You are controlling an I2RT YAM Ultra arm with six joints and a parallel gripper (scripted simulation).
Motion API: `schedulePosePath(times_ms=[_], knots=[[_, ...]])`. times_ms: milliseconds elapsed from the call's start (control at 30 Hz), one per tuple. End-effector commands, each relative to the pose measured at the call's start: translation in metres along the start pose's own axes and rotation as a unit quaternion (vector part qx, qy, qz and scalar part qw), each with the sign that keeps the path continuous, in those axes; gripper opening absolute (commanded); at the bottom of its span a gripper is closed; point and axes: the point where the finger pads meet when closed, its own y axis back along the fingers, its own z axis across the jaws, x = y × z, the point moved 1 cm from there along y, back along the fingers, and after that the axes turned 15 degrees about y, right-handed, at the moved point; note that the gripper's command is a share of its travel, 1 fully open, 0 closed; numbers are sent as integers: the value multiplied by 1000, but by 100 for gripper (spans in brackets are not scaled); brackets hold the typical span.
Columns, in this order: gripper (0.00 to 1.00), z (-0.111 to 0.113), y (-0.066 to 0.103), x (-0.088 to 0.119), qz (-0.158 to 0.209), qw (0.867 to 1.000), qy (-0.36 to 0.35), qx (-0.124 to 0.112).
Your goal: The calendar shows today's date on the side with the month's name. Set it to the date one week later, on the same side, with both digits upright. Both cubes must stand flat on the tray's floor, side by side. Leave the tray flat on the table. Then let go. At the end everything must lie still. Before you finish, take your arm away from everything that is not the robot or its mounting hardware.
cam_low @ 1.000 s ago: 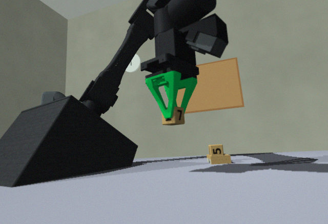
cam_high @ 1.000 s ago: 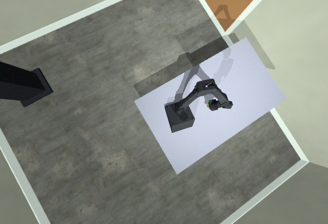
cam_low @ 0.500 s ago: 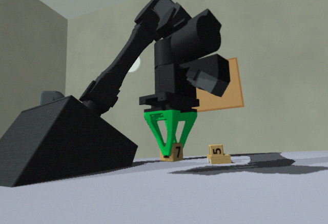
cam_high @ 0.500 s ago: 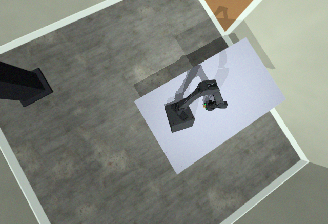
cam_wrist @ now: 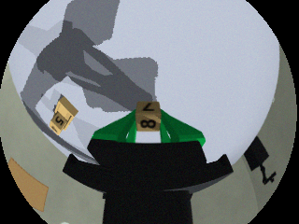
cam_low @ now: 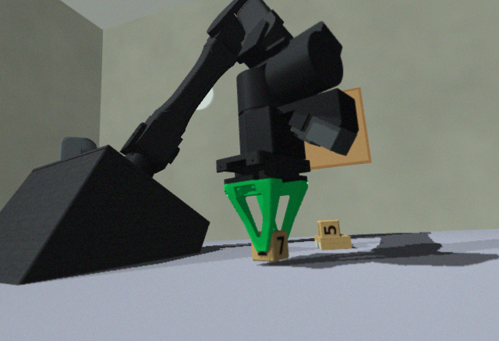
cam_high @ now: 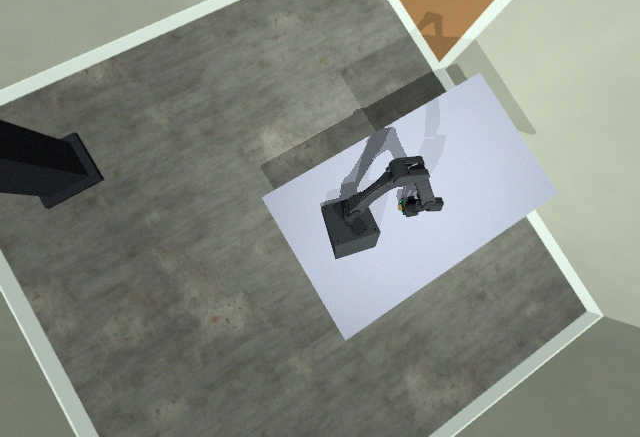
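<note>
One cube (cam_low: pixel 274 246) pinched in our gripper (cam_low: pixel 266 244), low over desk middle, apart from tray (cam_low: pixel 333 242), likely for regrasping.

From where I stand the arm's base (cam_low: pixel 92 208) sits on the worktop (cam_low: pixel 281 309) to my left, and everything else is placed off it. The arm rises from the base and bends over to the right, so the end effector (cam_low: pixel 267 244) hangs down just right of the base, low over the worktop. Between its fingers is a cube (cam_low: pixel 276 246), at or just above the surface; I cannot tell whether it touches. Farther right of the base and behind that cube stands the tray (cam_low: pixel 332 242) on the worktop, with the second cube (cam_low: pixel 328 228) in it, well apart from the held one.
</note>
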Motion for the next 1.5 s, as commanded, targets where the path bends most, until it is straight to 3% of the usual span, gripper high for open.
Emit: schedulePosePath(times_ms=[0, 1267, 1300, 1467], knots=[[26, -3, -1, 1, -8, 1000, -8, -2], [26, -2, 0, 2, -9, 1000, -7, -1], [26, -5, 8, -13, -25, 1000, 2, 6], [26, -2, 6, -3, -19, 1000, -3, 3]])
